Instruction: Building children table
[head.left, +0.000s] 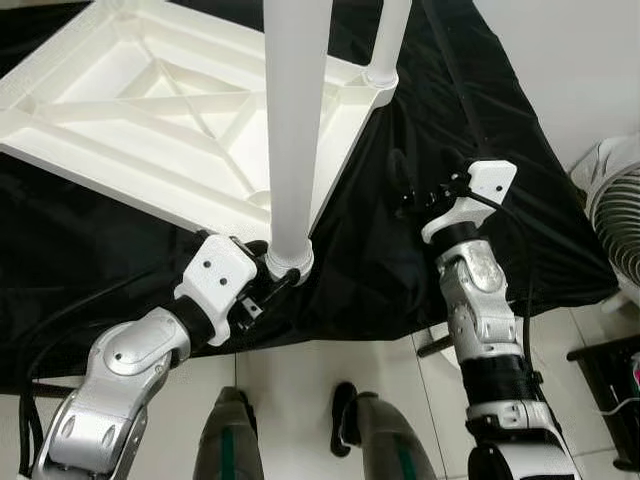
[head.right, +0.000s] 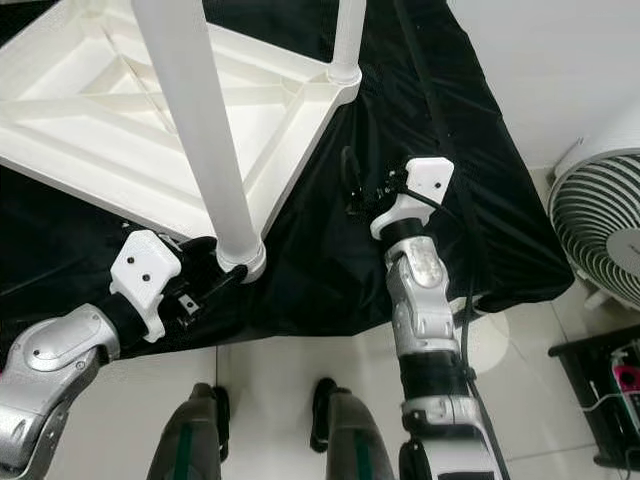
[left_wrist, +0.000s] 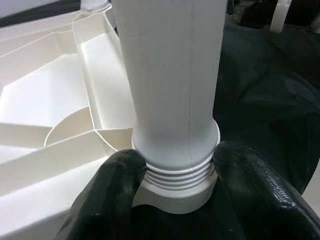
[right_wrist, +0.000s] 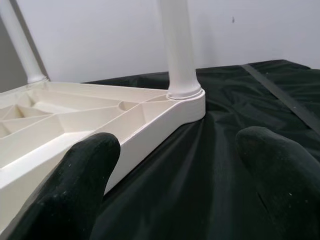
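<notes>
Tabletop (head.left: 150, 110) lies inverted on black cloth (head.left: 420, 240). Left gripper (left_wrist: 175, 172) is clamped on near leg's (head.left: 295, 120) threaded base at the corner socket; threads still show, so screwing-in appears unfinished and further turning is needed. Right gripper (right_wrist: 180, 165), fingers apart, hovers empty near far leg (right_wrist: 177, 50). Fan (head.right: 600, 225) stands clear.

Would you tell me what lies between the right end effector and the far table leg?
The white rim of the inverted tabletop's corner, with black cloth beneath; the right wrist view shows them between the open right end effector and the leg.
</notes>
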